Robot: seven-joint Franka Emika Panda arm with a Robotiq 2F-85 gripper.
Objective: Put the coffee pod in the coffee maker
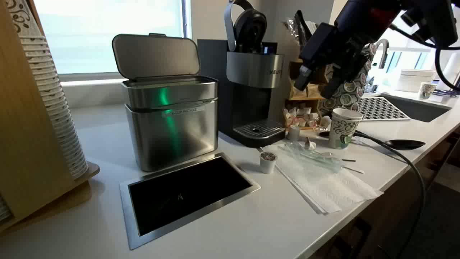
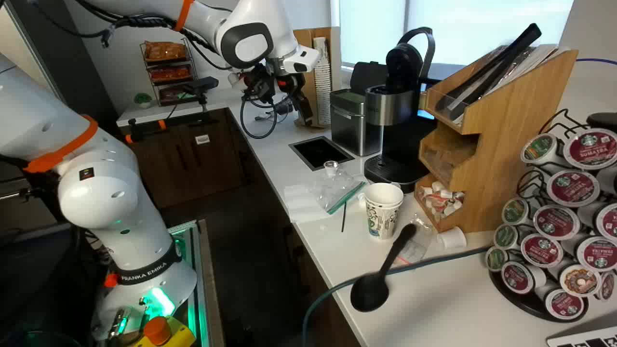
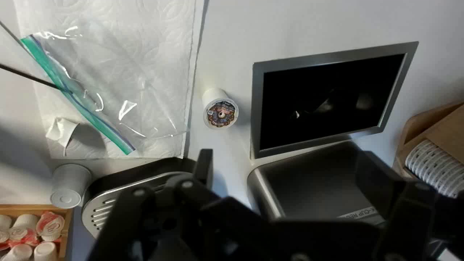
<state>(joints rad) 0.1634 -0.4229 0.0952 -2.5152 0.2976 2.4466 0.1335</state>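
Observation:
The coffee pod [image 1: 268, 164] is a small white tapered cup with a printed lid. It stands on the counter between the recessed opening and the paper towel. It also shows in an exterior view [image 2: 331, 166] and in the wrist view [image 3: 219, 113]. The coffee maker [image 1: 253, 70] is grey and black, with its black top and handle raised; it shows in an exterior view too [image 2: 393, 106]. In the wrist view only its drip base [image 3: 105, 206] shows. My gripper [image 1: 315, 85] is open, empty and above the counter. In the wrist view its fingers [image 3: 290, 168] are wide apart, away from the pod.
A steel bin [image 1: 172, 126] with lid up stands beside the coffee maker, behind a framed recessed opening [image 1: 129, 216]. A plastic bag [image 3: 108, 90] lies on a paper towel [image 3: 159, 21]. An upturned grey cup [image 3: 70, 185], paper cups [image 2: 383, 212] and a black spoon [image 2: 371, 291] are nearby.

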